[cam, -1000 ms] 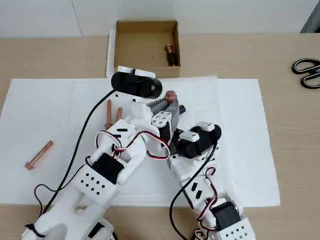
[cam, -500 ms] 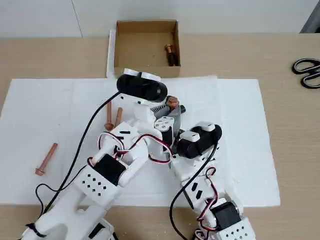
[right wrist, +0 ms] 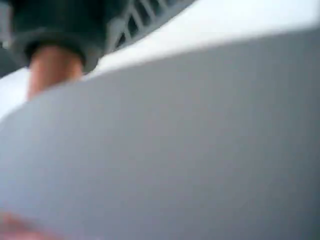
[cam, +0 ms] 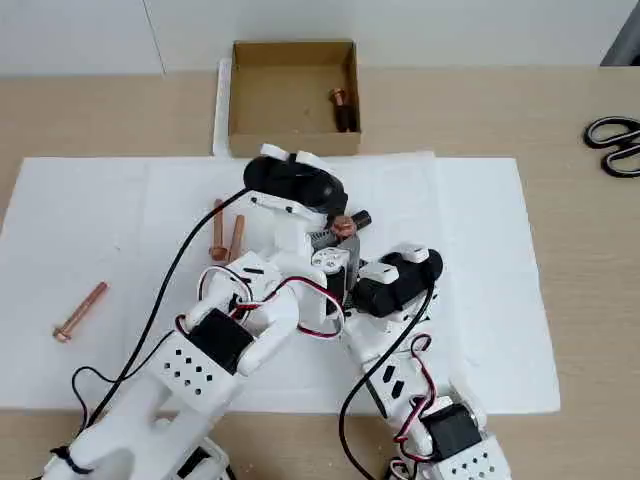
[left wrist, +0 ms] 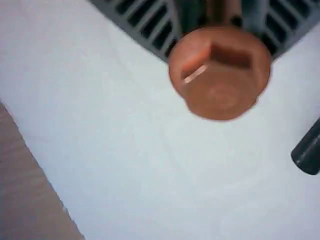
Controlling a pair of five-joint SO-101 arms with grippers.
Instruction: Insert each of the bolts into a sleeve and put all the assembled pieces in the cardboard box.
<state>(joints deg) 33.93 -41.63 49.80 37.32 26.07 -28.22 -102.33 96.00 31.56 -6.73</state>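
**Entry: bolt held in left jaws at mid-sheet, sleeve alongside**

Left jaws: closed on a copper bolt [left wrist: 220,72]. The shank is gripped between the grey ribbed faces, and the hexagonal head is left free beyond them. In the high view this held bolt is found near the middle of the white sheet [cam: 480,280], just past the left arm's black motor housing.

Right jaws: brought up close against the left jaws from the right arm's side (whether they are open or closed cannot be told).

Black sleeve [cam: 359,217]: recorded just beside the held bolt's head, on the side toward the right arm. Contact between the two cannot be judged. In the right wrist view a dark rounded end is seen with a copper shank next to it, both too blurred to describe further.

Outer bolt [cam: 217,230] and inner bolt [cam: 238,232]: laid side by side on the sheet, near the left arm, with their shanks pointed toward the box.

Far bolt [cam: 82,310]: laid at a slant by itself, well apart from the others, toward the sheet's left edge.

Cardboard box [cam: 290,143]: set on the tabletop [cam: 100,110] just beyond the sheet's far edge. One assembled piece [cam: 342,108] is held inside, against the box's right-hand wall (copper head showing above a dark sleeve).

Scissors [cam: 612,140]: placed on the bare tabletop at the far right, well off the sheet.
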